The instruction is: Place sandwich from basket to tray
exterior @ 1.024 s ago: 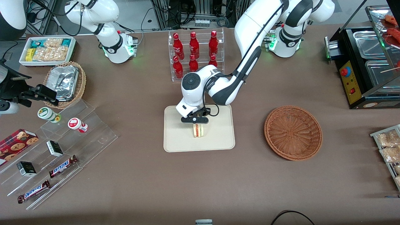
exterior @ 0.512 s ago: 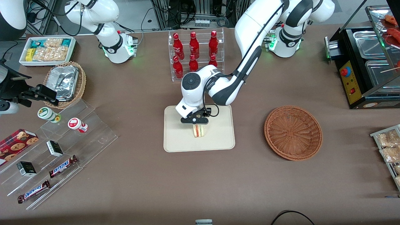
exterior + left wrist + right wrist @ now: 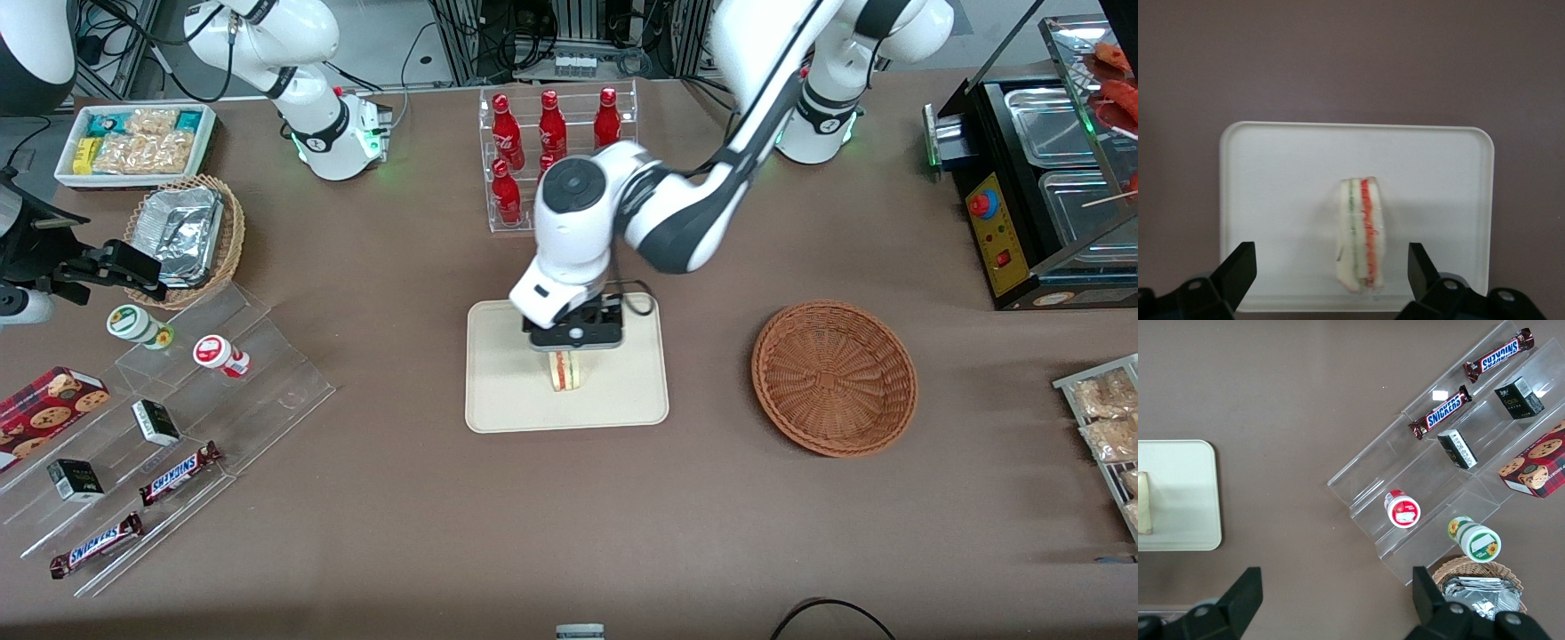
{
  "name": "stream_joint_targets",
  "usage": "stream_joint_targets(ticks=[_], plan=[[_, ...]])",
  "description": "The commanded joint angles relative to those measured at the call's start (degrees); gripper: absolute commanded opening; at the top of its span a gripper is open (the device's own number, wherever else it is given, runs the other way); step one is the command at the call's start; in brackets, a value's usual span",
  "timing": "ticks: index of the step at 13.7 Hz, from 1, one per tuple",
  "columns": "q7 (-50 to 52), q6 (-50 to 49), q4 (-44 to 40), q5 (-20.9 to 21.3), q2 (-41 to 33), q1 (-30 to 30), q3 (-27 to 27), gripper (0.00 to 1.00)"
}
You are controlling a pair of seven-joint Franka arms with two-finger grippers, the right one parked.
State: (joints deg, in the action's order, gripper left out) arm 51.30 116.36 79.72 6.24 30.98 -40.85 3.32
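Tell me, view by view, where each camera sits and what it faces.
Front view: high above the table's front edge, looking down; both arms show, hand over the tray.
Left wrist view: on the working arm, looking down at the sandwich on the tray; open fingers show.
Right wrist view: on the parked arm, looking down at the snack shelf.
All share the tray and sandwich.

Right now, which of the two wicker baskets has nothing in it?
The reddish-brown basket beside the tray; the tan basket holds foil containers. The open hand hangs above the sandwich.
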Motion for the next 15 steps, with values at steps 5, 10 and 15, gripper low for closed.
stream_joint_targets(ticks=[5, 10, 15], plan=[[-10.84, -12.63, 5.27, 0.18, -14.0, 11.04, -0.95, 1.0], [-26.48, -19.4, 7.03, -1.04, -20.16, 20.7, -0.95, 1.0], [-41.26, -23.02, 11.93, -4.39, -27.01, 30.37, -0.95, 1.0]])
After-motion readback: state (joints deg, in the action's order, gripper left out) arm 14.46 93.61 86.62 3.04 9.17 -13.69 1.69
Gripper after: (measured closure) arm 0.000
